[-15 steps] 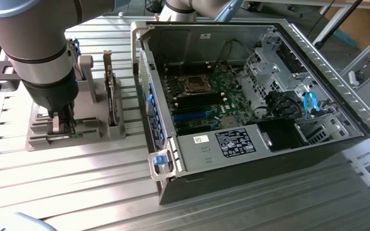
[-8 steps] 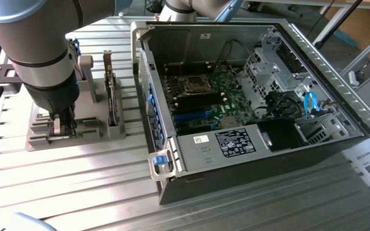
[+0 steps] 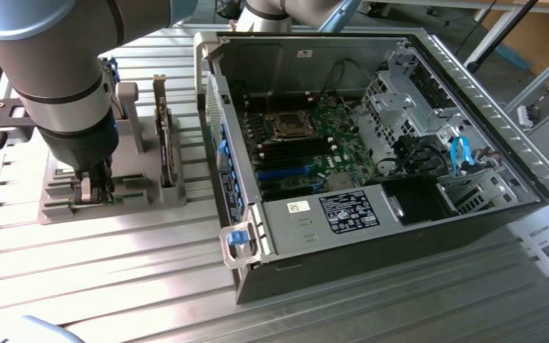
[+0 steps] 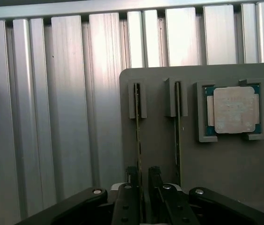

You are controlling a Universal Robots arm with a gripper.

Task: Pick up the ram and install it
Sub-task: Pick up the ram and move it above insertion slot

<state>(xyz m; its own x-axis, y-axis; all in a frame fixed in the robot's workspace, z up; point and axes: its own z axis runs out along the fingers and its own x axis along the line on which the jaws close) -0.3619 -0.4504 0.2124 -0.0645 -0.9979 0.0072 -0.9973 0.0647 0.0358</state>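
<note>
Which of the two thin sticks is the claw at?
The stick farther from the square chip: the open claw straddles it; the other stick stands beside the chip.

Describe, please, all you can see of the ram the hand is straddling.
The ram is a thin green board seen edge-on, standing upright on its long edge in a slot of the gray holder, one end held in a guide. The open hand straddles its other end, a finger each side. A second stick stands parallel beside it.
</note>
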